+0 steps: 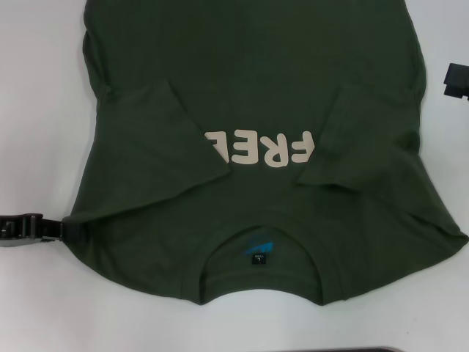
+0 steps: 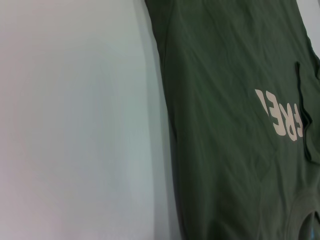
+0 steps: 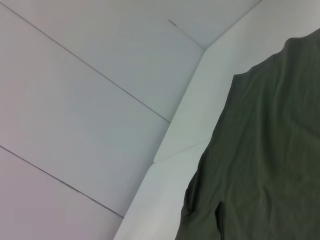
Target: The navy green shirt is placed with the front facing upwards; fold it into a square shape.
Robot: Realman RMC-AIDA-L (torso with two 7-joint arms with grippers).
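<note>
The navy green shirt lies front up on the white table, its neck opening with a blue and black label nearest me. Both short sleeves are folded inward over the chest, partly covering the cream lettering. My left gripper lies low on the table, its tip meeting the shirt's left shoulder edge. My right gripper shows only as a dark piece at the right border, just off the shirt's side. The left wrist view shows the shirt with its lettering. The right wrist view shows a plain green part.
White table surrounds the shirt on the left, right and front. The shirt's hem end runs out of the head view at the top. In the right wrist view a table edge meets pale wall panels.
</note>
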